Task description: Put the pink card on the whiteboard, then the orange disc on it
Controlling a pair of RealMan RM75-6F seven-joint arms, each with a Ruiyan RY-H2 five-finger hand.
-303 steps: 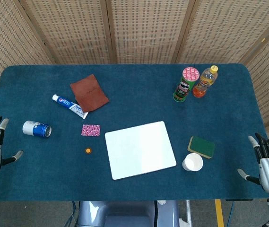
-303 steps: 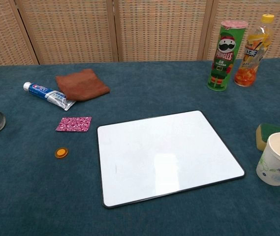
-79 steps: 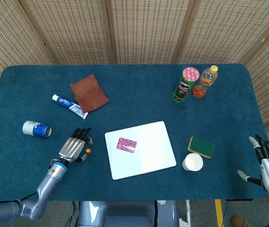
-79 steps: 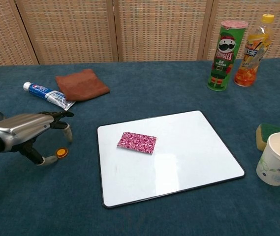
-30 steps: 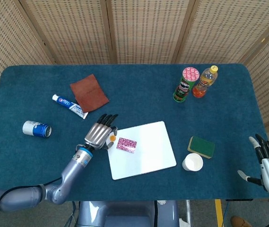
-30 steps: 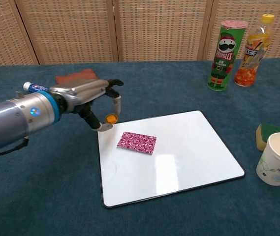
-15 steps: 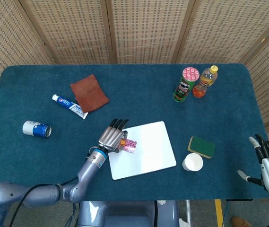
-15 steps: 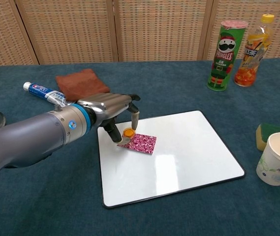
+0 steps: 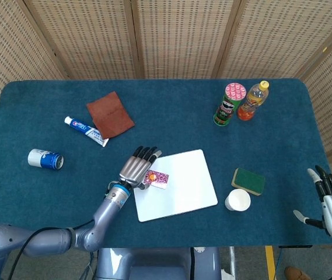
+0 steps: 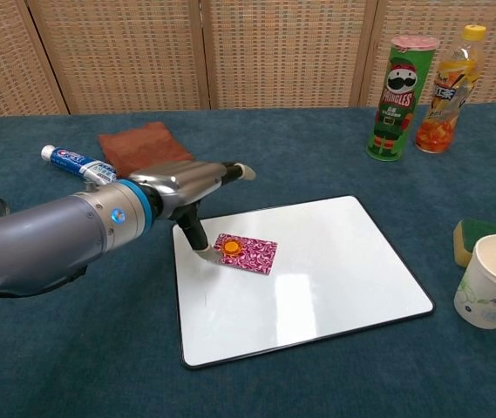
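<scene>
The pink patterned card (image 10: 249, 253) (image 9: 159, 178) lies on the left part of the whiteboard (image 10: 317, 279) (image 9: 180, 189). The orange disc (image 10: 230, 247) (image 9: 152, 175) rests on the card's left end. My left hand (image 10: 191, 187) (image 9: 137, 168) hovers just left of the disc with its fingers spread and lifted. Its thumb points down beside the card's edge, and nothing is held. My right hand (image 9: 331, 203) stays at the table's right front edge, fingers apart and empty; the chest view does not show it.
A Pringles can (image 10: 396, 96) and an orange drink bottle (image 10: 444, 83) stand at the back right. A green sponge (image 9: 248, 181) and paper cup (image 10: 494, 280) sit right of the board. Brown cloth (image 10: 143, 144), toothpaste (image 10: 78, 165) and a blue can (image 9: 45, 158) lie to the left.
The left hand carried the disc rightward to the card, set it down and spread its fingers away from it. The right hand has not moved.
</scene>
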